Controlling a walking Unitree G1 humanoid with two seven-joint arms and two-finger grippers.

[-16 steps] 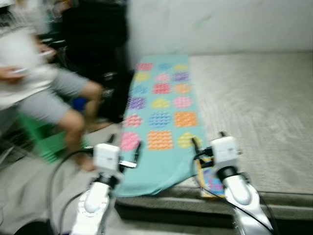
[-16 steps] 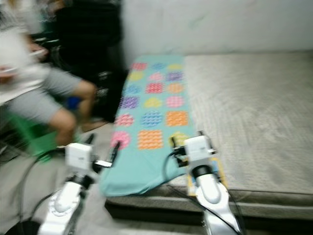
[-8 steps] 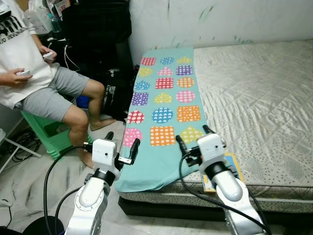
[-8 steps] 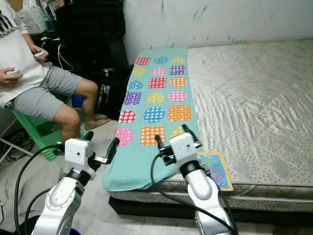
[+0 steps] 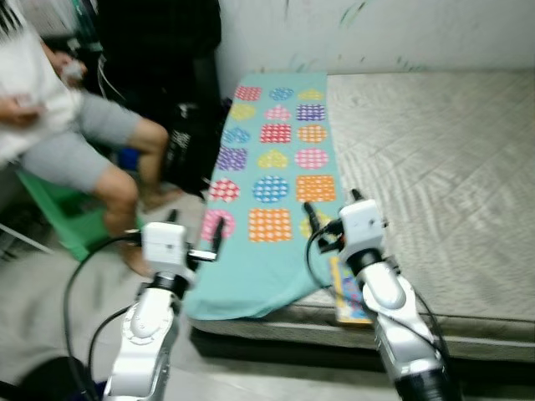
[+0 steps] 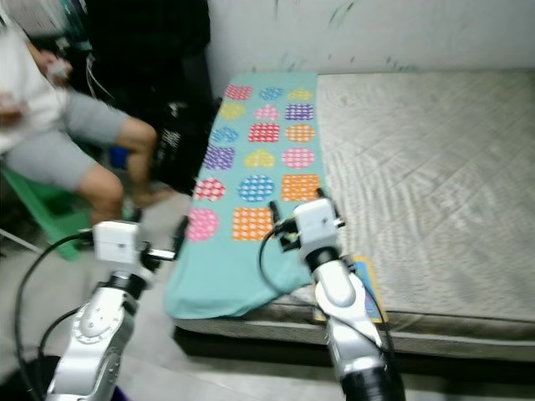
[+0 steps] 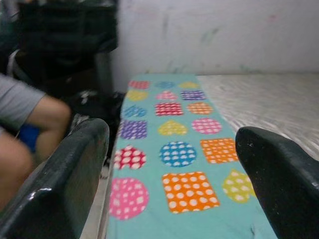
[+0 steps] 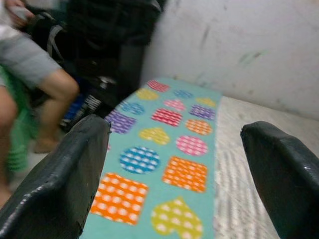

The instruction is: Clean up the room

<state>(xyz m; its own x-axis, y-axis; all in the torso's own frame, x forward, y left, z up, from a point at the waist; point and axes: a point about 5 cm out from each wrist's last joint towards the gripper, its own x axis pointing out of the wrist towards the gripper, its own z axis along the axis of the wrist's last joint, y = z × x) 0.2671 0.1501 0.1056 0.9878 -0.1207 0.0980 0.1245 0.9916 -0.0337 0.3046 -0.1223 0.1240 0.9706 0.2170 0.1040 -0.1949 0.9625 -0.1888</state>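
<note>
Teal blanket [image 5: 272,180] nearer now: your wide-open left gripper [image 5: 194,236] and right gripper [image 5: 330,214] can soon fold it.

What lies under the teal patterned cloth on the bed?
The grey quilted mattress lies beneath the cloth. A colourful book sits beside its hanging corner; any part tucked under is hidden.

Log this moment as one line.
left gripper open | right gripper open | both over blanket | book on mattress
</note>
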